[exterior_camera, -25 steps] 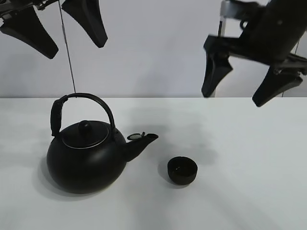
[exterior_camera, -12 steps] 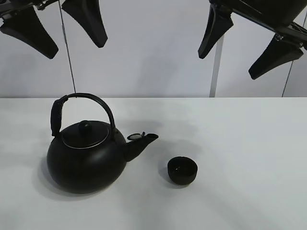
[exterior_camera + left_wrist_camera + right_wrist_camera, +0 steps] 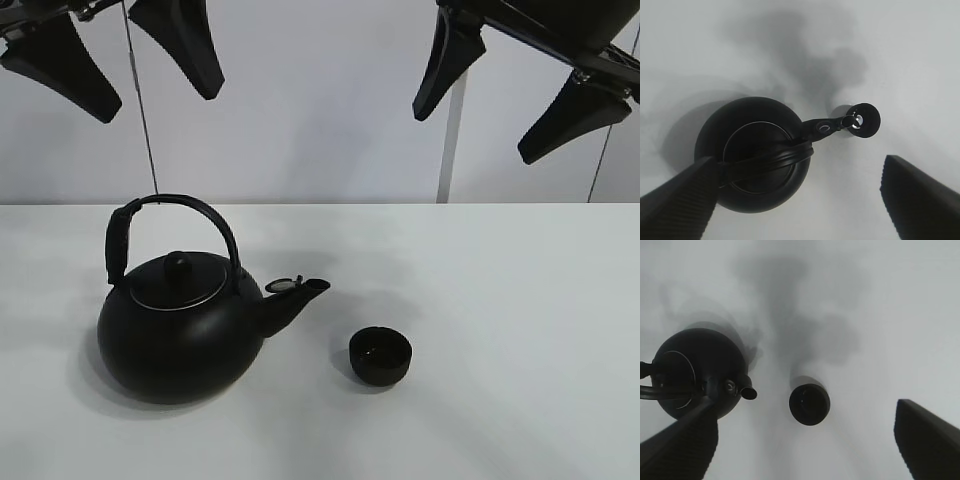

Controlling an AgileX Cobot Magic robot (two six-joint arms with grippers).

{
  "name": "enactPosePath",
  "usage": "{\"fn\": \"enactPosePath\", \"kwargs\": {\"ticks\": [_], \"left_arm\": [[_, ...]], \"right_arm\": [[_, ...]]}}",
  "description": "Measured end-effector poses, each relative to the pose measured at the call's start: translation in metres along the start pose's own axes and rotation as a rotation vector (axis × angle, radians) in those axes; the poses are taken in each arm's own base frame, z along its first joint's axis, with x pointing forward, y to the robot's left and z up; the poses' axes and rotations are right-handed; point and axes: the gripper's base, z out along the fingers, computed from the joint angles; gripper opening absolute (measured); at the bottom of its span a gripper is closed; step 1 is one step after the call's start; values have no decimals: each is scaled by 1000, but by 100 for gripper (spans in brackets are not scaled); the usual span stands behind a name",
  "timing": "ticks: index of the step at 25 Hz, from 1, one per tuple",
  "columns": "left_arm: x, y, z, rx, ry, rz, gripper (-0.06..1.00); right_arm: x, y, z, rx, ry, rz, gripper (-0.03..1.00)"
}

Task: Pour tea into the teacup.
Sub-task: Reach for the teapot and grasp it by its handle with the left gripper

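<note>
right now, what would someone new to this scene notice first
The big round black kettle stands out first, sitting left of centre on the white table. Its spout points right toward the small matte-black teacup, which is close by but not touching it. Above, the left gripper and right gripper hang open and empty near the top corners, well clear of both.
</note>
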Motion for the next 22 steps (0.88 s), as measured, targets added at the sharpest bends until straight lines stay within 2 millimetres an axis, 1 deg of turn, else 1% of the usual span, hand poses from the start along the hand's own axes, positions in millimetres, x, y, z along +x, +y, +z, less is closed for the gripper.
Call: {"fn": "enactPosePath", "kwargs": {"ticks": [22], "left_arm": [[-1, 0, 0, 0, -13, 0, 63]], "right_arm": [[0, 0, 0, -2, 0, 1, 66]]}}
